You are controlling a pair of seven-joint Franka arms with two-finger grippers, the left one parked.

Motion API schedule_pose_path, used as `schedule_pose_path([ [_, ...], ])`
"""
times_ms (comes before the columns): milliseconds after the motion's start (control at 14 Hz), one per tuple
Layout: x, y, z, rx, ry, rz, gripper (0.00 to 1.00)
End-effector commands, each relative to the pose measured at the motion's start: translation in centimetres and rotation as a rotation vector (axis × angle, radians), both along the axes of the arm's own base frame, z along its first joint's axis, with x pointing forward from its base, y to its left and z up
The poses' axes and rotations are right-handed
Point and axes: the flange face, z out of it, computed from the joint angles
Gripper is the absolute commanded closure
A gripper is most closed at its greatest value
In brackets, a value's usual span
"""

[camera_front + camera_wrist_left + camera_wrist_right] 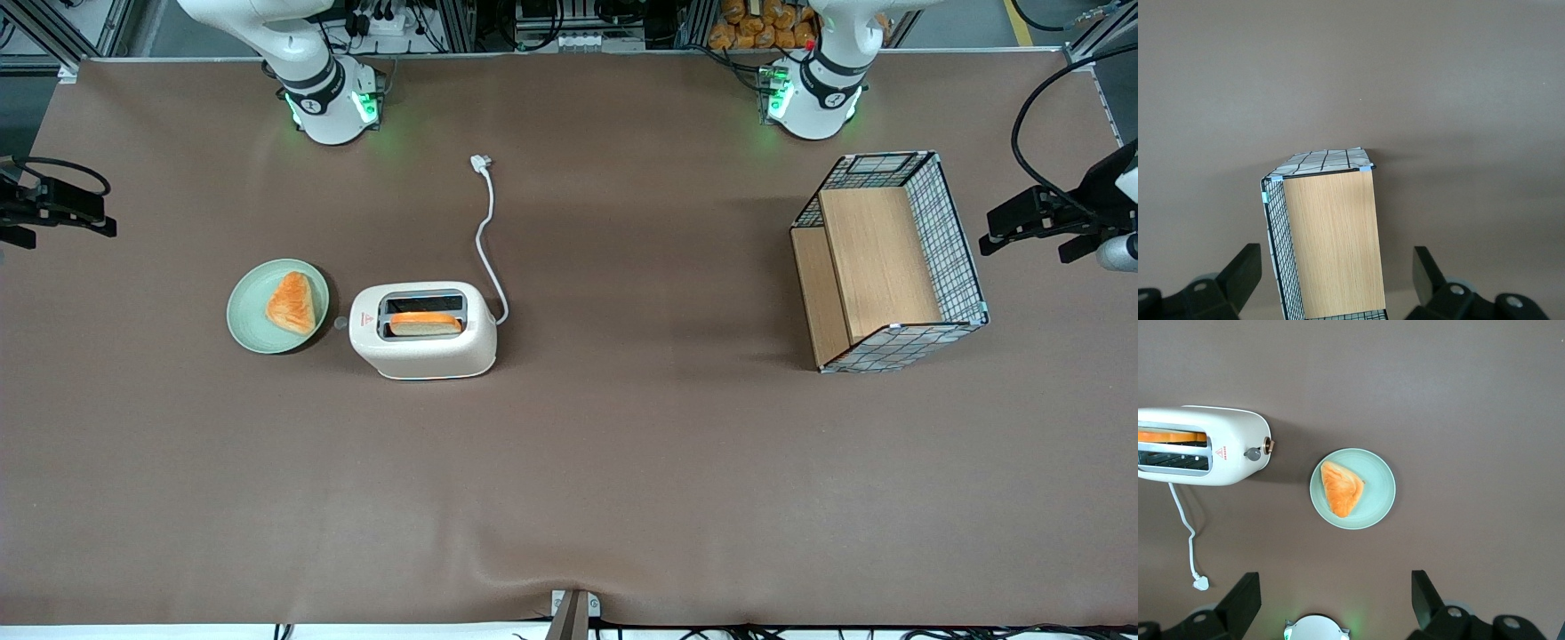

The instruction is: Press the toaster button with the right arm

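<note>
Brown table [622, 462], toaster [423, 332] beside a green plate [253, 333], toaster button [1253, 454] pressed; right gripper [1331, 603] high above, wide open, empty, so the whole reach and press are done.

The plate [276, 306] sits just beside the toaster button [340, 324]; the tool [62, 212] is well apart.

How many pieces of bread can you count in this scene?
2: one slice standing in the toaster's nearer slot, one triangular piece on the green plate beside it. The gripper hangs away, open.
</note>
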Motion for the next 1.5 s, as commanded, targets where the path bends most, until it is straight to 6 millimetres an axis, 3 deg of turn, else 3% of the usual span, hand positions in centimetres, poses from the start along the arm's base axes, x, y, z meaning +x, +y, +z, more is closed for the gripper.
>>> schedule_pose_path([
  [0, -1.9, 0.3, 2.1, -0.015, -0.003, -0.004, 0.00],
  [286, -3.0, 0.3, 3.1, -0.007, 0.002, -0.004, 0.00],
  [1429, -3.3, 1.6, 4.2, 0.003, -0.022, 0.018, 0.00],
])
